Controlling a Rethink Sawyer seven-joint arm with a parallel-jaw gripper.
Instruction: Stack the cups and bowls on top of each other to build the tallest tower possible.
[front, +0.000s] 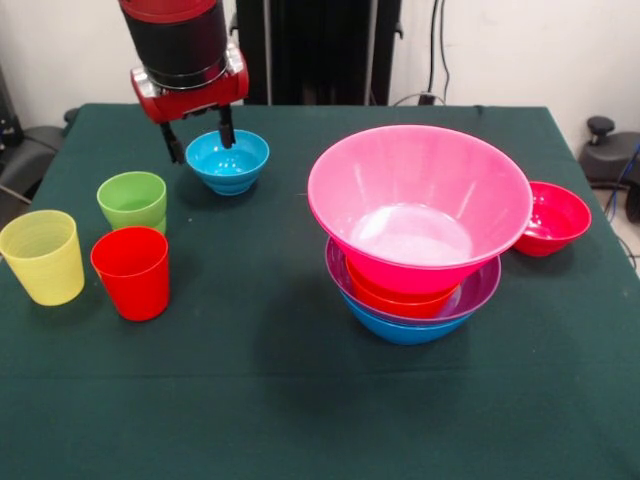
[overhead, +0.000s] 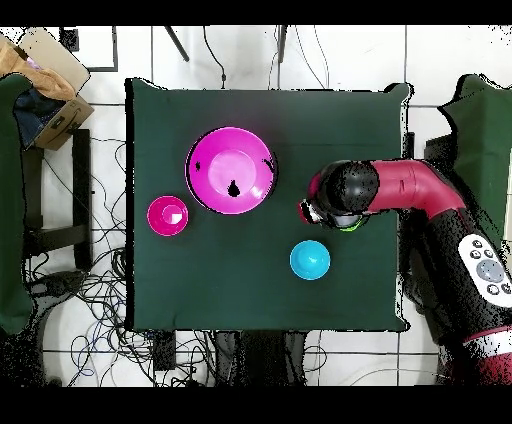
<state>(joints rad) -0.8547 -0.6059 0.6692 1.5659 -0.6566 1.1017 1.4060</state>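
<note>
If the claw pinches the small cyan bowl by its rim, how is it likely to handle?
The cyan bowl looks like glossy plastic, so it is probably stiff, light and somewhat slippery between the open claw's thin fingers. Its wide mouth over a narrower foot suggests a one-sided rim pinch may let it tilt. Pushed, it would likely slide on the green cloth rather than roll.

The red and black arm (front: 182, 45) comes down steeply left of the surface's centre in the front view, its wrist pointing straight downward. The tool (front: 200, 135) hangs well above the surface, its two dark fingers (front: 173, 143) spread apart with nothing between them. From overhead, the arm's upper link (overhead: 420, 187) reaches in from the right side.
</note>
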